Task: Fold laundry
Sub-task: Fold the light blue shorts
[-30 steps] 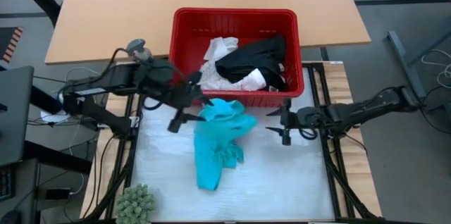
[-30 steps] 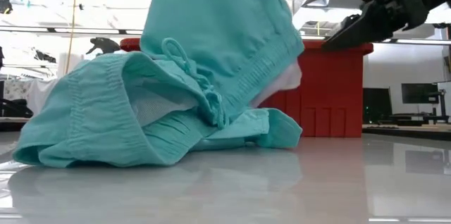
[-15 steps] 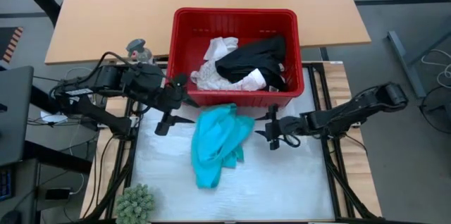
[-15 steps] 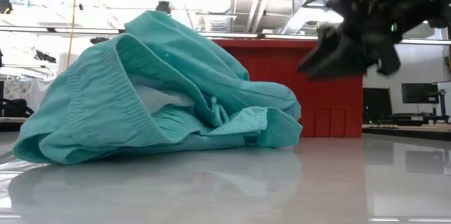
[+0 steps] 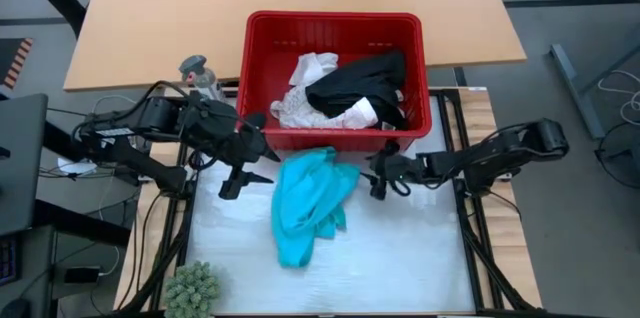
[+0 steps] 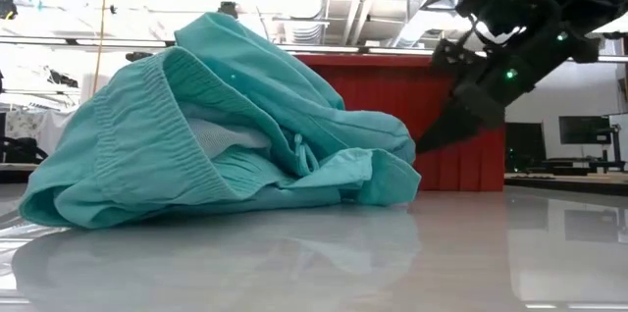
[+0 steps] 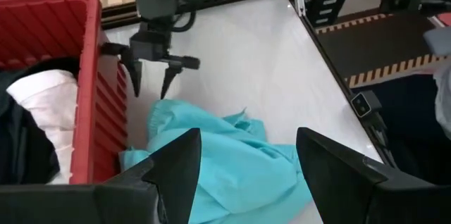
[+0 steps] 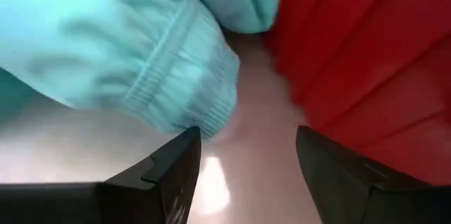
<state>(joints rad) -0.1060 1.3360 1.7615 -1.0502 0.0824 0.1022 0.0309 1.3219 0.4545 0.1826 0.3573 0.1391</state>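
Note:
The teal garment [image 5: 305, 203] lies in a crumpled heap on the white table top, just in front of the red basket [image 5: 335, 23]; its ribbed waistband [image 6: 147, 155] faces the low view. My left gripper [image 5: 240, 170] hangs open above the table to the heap's left, touching nothing. My right gripper [image 5: 377, 175] is open and low, close to the heap's right side by the basket's front wall. In its wrist view, a ribbed teal hem [image 8: 180, 76] lies just ahead of its fingers. A black garment [image 5: 360, 83] and white ones [image 5: 310, 73] lie in the basket.
A small green fuzzy plant [image 5: 192, 288] stands at the table's near left corner. The basket's front wall [image 6: 461, 106] rises right behind the heap and next to my right gripper [image 6: 437, 135]. Bare white table top stretches toward the near and right edges.
The teal garment's raised upper part has fallen and the whole now lies in a low heap. My left gripper has drawn back toward the table's left edge, away from the garment. My right gripper has sunk and moved left toward the heap's right side, tipping downward.

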